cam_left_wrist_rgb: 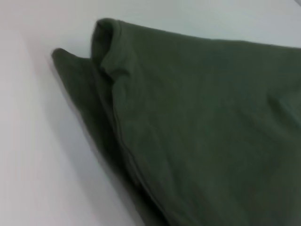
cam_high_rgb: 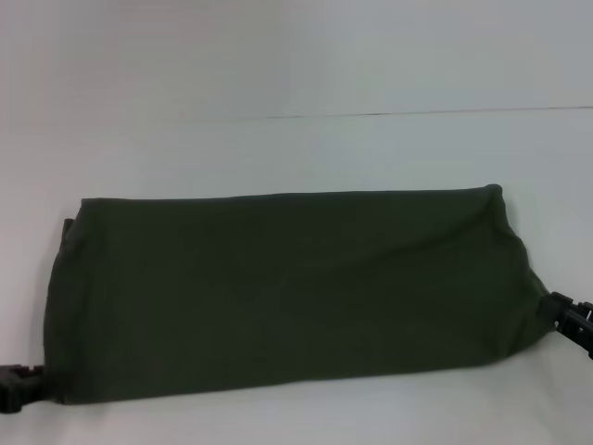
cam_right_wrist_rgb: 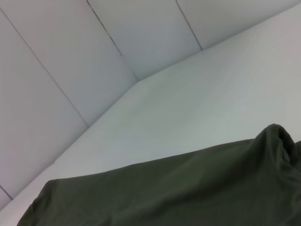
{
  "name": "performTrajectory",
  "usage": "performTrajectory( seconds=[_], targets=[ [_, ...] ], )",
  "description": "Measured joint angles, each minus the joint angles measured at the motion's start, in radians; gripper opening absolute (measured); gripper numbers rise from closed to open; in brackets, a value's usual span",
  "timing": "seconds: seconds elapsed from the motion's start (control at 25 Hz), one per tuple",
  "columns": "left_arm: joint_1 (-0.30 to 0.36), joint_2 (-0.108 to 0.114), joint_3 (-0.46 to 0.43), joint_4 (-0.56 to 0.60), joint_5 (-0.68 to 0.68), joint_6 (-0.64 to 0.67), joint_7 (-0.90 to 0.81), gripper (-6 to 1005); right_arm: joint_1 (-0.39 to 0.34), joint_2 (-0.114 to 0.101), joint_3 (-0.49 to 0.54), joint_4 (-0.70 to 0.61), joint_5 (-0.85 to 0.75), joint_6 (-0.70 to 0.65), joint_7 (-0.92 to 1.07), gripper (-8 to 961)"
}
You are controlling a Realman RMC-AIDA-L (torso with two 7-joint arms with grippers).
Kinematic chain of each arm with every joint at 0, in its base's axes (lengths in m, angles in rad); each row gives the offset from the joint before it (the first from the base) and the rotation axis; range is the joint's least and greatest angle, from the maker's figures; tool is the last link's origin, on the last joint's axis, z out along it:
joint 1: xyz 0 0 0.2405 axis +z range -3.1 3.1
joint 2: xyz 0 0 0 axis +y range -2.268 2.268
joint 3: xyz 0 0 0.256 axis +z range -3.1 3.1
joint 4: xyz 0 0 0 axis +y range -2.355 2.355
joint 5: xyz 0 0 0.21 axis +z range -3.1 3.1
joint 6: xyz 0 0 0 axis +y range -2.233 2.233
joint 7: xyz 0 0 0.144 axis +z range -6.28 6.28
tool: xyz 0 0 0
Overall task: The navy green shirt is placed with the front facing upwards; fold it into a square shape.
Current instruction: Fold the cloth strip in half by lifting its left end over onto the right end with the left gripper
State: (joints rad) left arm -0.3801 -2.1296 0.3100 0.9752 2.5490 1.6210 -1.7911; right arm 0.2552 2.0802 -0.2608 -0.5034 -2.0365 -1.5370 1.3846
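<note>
Head view: the navy green shirt (cam_high_rgb: 287,292) is laid out as a wide folded band on the white surface (cam_high_rgb: 296,148). Left pincer (cam_high_rgb: 18,385) and right pincer (cam_high_rgb: 573,320) are seen at its near corners; grip can't be told. Layered hems get shown only by the left wrist view.

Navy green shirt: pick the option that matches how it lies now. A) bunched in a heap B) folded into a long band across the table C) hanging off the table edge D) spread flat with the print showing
B: the navy green shirt lies as a wide folded band, no print showing, with layered edges visible at its end in the left wrist view.
</note>
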Motion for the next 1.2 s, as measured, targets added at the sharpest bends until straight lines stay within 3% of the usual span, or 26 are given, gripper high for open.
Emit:
performTrajectory(
  seconds=[0.16, 0.36, 0.56, 0.8, 0.96, 1.2],
  targets=[
    [-0.008, 0.006, -0.043, 0.006, -0.013, -0.005, -0.024, 267, -0.005, -0.006, 0.014, -0.006, 0.005, 0.0, -0.001, 163],
    [-0.016, 0.018, -0.147, 0.008, -0.082, -0.006, -0.026, 356, -0.007, -0.008, 0.117, -0.01, 0.01, -0.005, -0.008, 338],
    [-0.008, 0.024, -0.195, -0.009, -0.221, 0.006, -0.028, 635, 0.013, -0.015, 0.152, -0.005, 0.01, -0.045, -0.028, 571],
    [-0.047, 0.039, -0.178, -0.084, -0.245, -0.035, -0.089, 830, 0.095, -0.002, 0.097, -0.003, 0.002, -0.069, -0.059, 784],
    [-0.071, 0.057, -0.148, -0.113, -0.222, -0.074, -0.179, 833, 0.142, 0.005, 0.068, -0.002, 0.002, -0.068, -0.08, 777],
    [-0.081, 0.058, -0.119, -0.112, -0.17, -0.101, -0.265, 832, 0.19, 0.004, 0.051, 0.024, 0.001, -0.029, -0.114, 777]
  ],
)
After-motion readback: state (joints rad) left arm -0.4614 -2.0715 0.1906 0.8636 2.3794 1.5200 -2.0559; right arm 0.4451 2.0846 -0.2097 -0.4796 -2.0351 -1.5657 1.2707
